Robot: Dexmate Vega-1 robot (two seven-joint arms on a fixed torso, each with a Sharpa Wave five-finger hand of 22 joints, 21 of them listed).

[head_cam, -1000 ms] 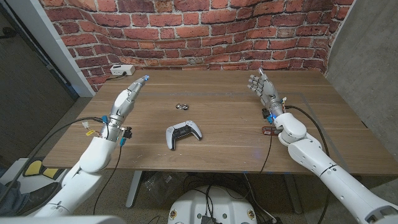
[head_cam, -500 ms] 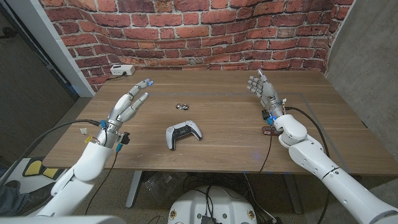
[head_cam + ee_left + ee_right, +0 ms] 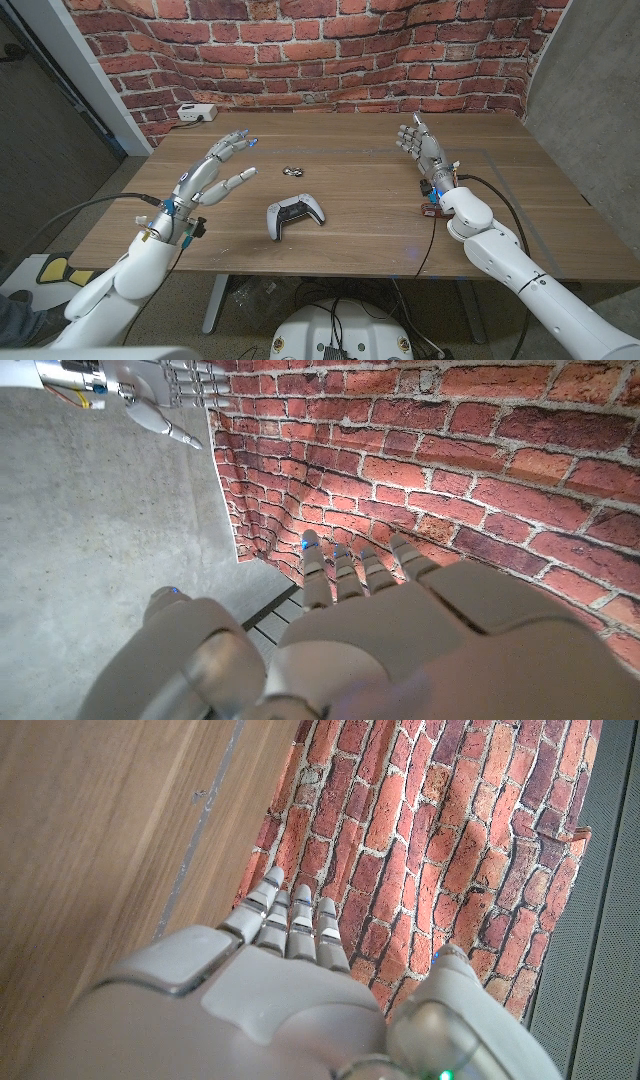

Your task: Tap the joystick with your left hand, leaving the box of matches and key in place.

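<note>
While the joystick [image 3: 296, 215], a white and black game controller, lies near the middle of the worktop [image 3: 360, 190] toward its front edge, the left hand [image 3: 212, 172] hangs above the wood to the controller's left and a little farther back, well apart from it. Its fingers are spread and stretched toward the brick wall [image 3: 300, 50], the thumb pointing toward the table's centre, and it holds nothing. From the left wrist view the same hand [image 3: 330, 630] shows its palm side, fingers extended and empty, with the brick behind.

Between the left hand and the wall side of the controller sits a small dark metal object, apparently the key [image 3: 291, 171], apart from both. Open wood lies between the left hand and the joystick.

On the other side the right hand [image 3: 422, 145] stands raised with fingers apart, empty, well away from the controller. Just beside its wrist a small dark red item [image 3: 431, 210] lies on the worktop; I cannot tell what it is. A white box [image 3: 196, 113] rests at the far left corner.
</note>
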